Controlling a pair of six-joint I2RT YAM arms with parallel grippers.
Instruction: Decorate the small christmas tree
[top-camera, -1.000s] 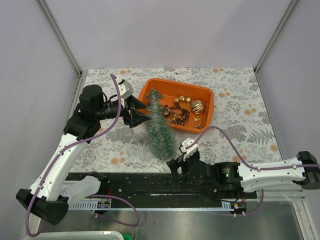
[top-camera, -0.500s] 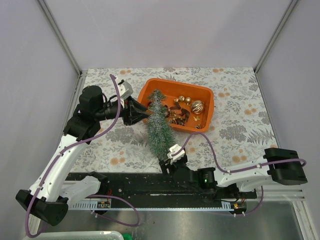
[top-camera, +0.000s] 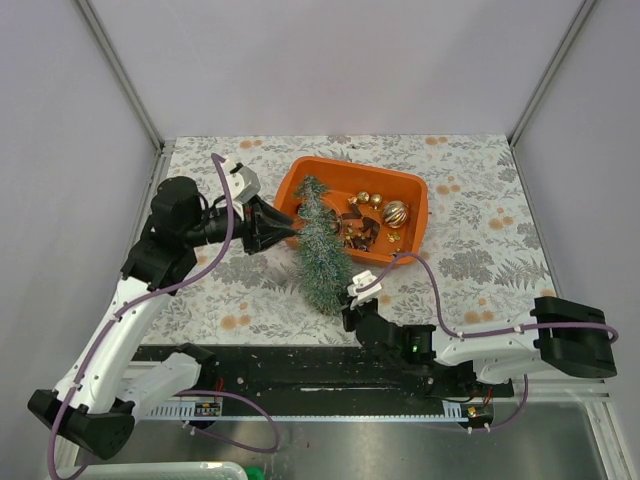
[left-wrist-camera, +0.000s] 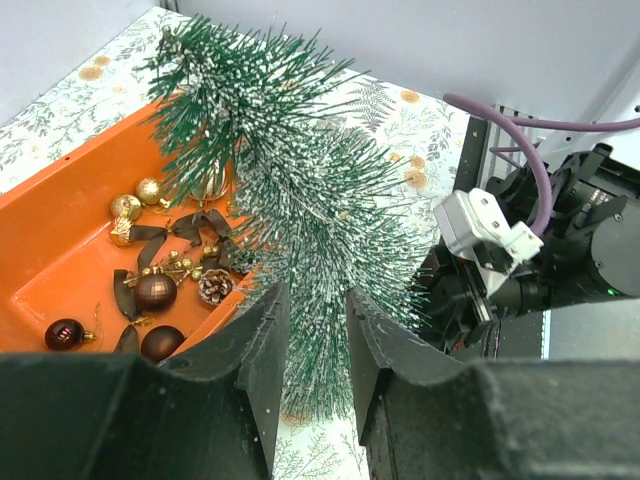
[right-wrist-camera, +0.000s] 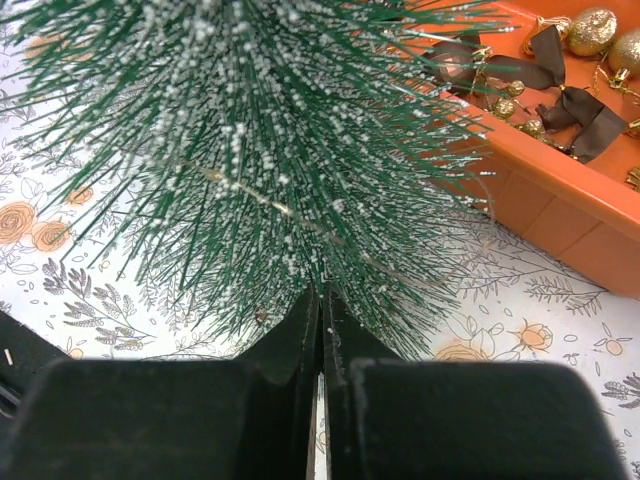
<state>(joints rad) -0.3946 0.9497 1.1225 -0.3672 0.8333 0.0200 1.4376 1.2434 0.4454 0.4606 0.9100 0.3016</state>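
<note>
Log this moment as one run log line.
stage: grabbing tree | tree: upright, in front of orange tray | left gripper: around middle branches | right gripper: shut at tree base | baubles: in tray

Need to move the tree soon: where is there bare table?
Free cloth right of the orange tray, and the far strip behind it. Crowded: between the tray's left wall and the near edge, where the small christmas tree and both grippers sit.
</note>
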